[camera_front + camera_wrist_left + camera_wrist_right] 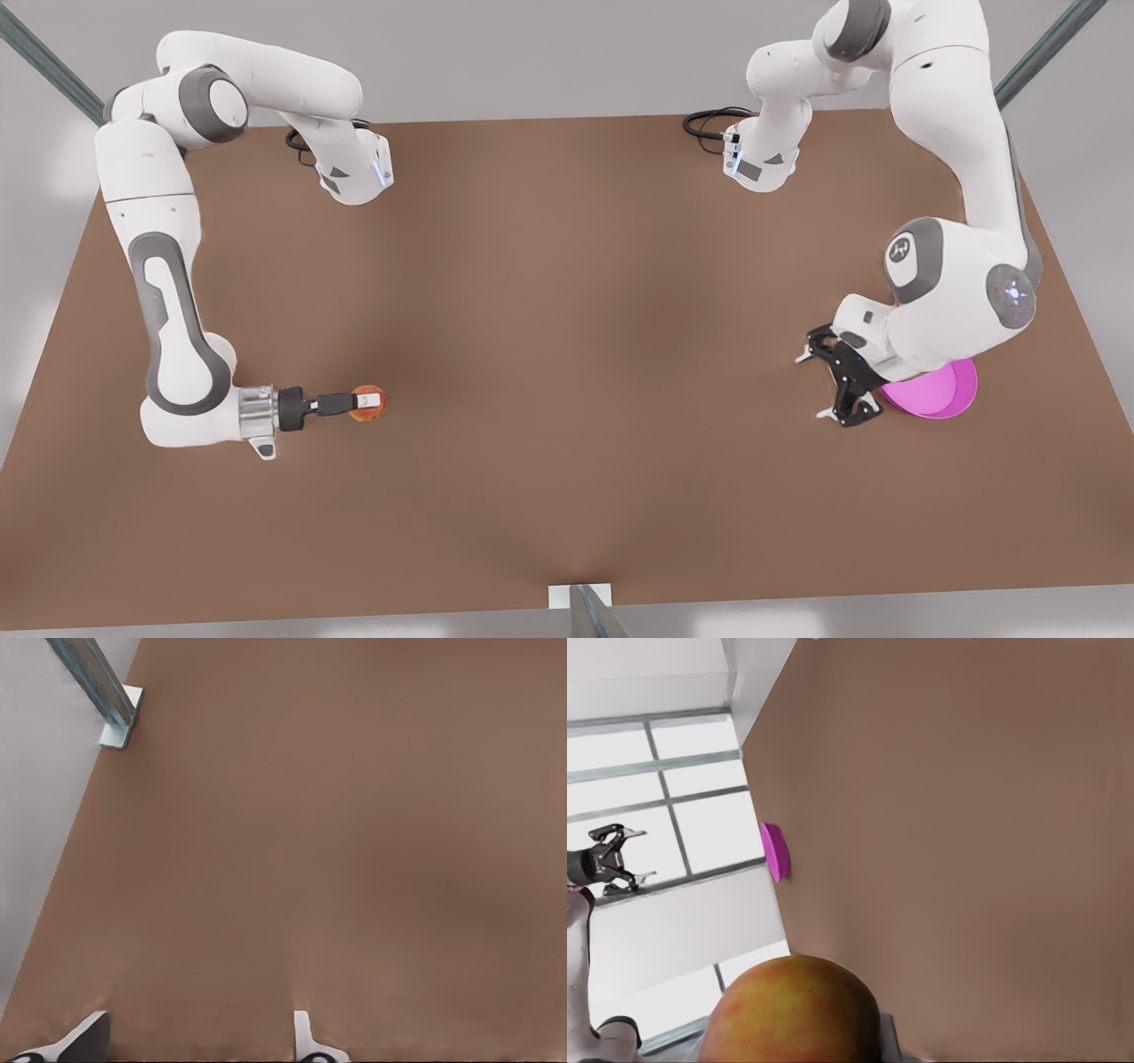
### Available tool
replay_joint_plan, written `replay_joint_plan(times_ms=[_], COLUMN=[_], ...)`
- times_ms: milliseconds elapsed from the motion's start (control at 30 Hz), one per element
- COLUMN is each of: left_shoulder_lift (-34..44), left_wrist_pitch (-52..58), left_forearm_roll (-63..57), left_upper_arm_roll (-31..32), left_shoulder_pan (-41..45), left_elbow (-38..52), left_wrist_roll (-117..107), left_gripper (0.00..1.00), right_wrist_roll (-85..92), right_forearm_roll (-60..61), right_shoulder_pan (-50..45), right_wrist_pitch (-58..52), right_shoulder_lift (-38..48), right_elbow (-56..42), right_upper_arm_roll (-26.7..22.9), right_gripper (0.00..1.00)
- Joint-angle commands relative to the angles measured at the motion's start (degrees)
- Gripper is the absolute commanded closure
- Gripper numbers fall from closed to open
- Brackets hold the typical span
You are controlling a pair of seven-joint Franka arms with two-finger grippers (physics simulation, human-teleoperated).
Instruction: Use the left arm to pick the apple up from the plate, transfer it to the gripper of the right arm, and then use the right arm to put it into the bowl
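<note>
Orange apple (366,402) in level right gripper (365,403)

There is one table (567,310), brown and bare-topped. Two white arms stand at its far edge, each ending in one gripper, so two grippers in all: the right gripper (372,403) and the left gripper (813,386), each with two fingers. There is one apple (363,403) and one pink plate (948,394). Three metal struts show at the table's edges: one (44,62), a second (1050,44) and a third (589,611). Two black cable loops lie by the arm bases, one (297,137) and another (709,120).
</note>
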State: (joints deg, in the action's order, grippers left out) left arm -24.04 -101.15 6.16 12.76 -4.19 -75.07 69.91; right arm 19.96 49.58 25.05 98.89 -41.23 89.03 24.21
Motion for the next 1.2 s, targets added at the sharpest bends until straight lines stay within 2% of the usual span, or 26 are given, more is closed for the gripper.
replay_joint_plan(times_ms=[0,67,133,167,333,400,533,800,1167], left_shoulder_lift=[0.1,6.3,15.8,17.0,9.5,8.6,8.6,8.7,8.8], left_wrist_pitch=[23.4,19.4,9.0,7.4,9.5,9.5,9.5,9.7,9.7], left_forearm_roll=[-11.5,-10.8,-4.0,-4.1,-4.4,-4.2,-4.1,-4.0,-3.9], left_upper_arm_roll=[-1.5,-3.8,-14.7,-14.7,-14.8,-14.8,-14.7,-14.7,-14.7], left_shoulder_pan=[0.0,0.6,8.1,8.1,7.3,6.5,6.5,6.4,6.5], left_elbow=[4.5,6.3,-7.5,-10.4,-3.9,-3.2,-3.2,-3.2,-3.2], left_wrist_roll=[-60.0,-69.2,-69.3,-69.1,-69.6,-69.6,-69.4,-69.4,-69.5], left_gripper=[0.00,0.00,0.00,0.00,0.00,0.00,0.00,0.00,0.00], right_wrist_roll=[5.8,6.9,10.8,11.6,17.0,20.6,25.7,28.7,33.2], right_forearm_roll=[-5.3,-10.2,-12.6,-13.1,-19.6,-20.5,-21.7,-28.9,-38.4], right_shoulder_pan=[2.4,7.1,10.1,11.7,17.0,18.5,18.5,18.5,18.3], right_wrist_pitch=[-5.1,-7.0,-7.1,-7.2,-11.8,-11.9,-11.9,-11.0,-1.7], right_shoulder_lift=[0.0,0.2,0.2,0.2,-0.3,-0.4,-0.4,-1.6,-7.0], right_elbow=[-0.1,-1.3,-1.7,-2.0,-7.3,-7.4,-7.6,-11.9,-15.7], right_upper_arm_roll=[-0.1,0.2,0.1,0.1,-0.7,-2.8,-6.7,-6.9,-7.5], right_gripper=[0.48,0.48,0.48,0.48,0.48,0.48,0.46,0.44,0.43])
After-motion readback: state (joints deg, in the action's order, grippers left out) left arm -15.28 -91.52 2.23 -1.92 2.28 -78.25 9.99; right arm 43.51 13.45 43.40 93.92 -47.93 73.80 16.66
